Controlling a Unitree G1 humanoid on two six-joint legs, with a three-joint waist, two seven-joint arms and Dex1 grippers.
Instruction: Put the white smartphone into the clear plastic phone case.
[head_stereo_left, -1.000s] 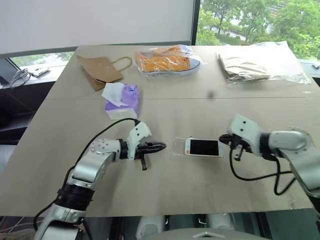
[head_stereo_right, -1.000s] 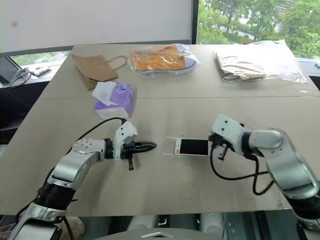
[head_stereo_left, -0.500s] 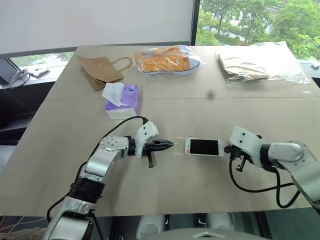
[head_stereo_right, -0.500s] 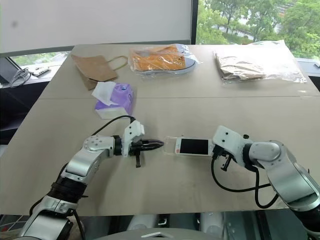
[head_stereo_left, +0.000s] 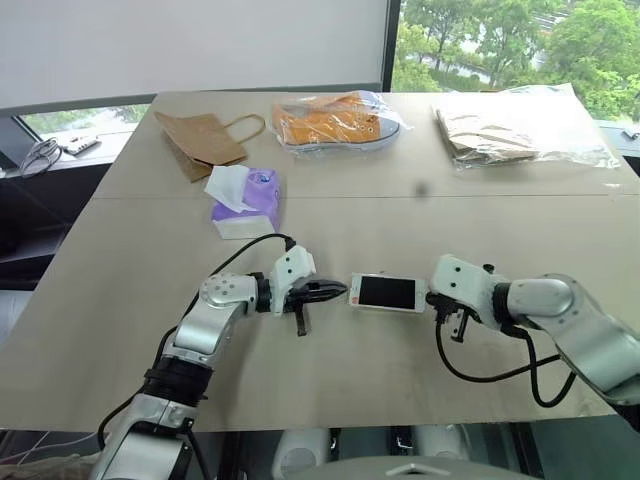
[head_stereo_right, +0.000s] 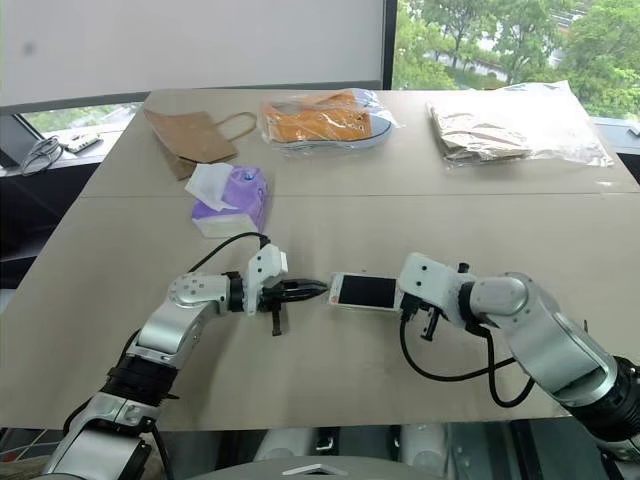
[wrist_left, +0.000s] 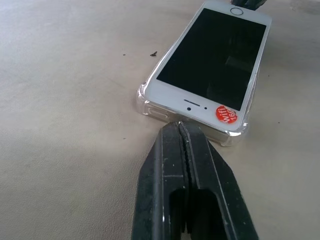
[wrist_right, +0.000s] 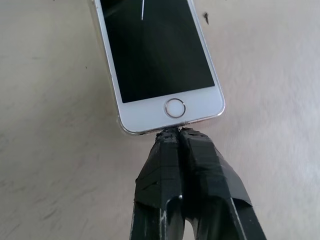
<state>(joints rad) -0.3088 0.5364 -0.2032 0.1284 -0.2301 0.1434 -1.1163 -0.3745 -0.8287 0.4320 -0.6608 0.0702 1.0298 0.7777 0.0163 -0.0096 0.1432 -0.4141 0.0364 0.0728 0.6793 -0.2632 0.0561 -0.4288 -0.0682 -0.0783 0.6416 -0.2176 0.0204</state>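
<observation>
- Your left gripper (wrist_left: 181, 131) is clenched shut on nothing, its tip pressed against the earpiece end of the clear plastic phone case (wrist_left: 150, 109).
- Your right gripper (wrist_right: 176, 134) is likewise clamped shut and empty, its tip against the home-button end.
- The white smartphone (head_stereo_left: 386, 292) lies screen up on the table (head_stereo_left: 130, 290) between the two grippers, sitting in the case with an orange sticker (wrist_left: 227, 114) at one corner.
- Farther back you have a purple tissue pack (head_stereo_left: 246, 204), then a brown paper bag (head_stereo_left: 200, 140), an orange shoe (head_stereo_left: 330, 120) in plastic, and a clear bag of brown paper (head_stereo_left: 515, 130).
</observation>
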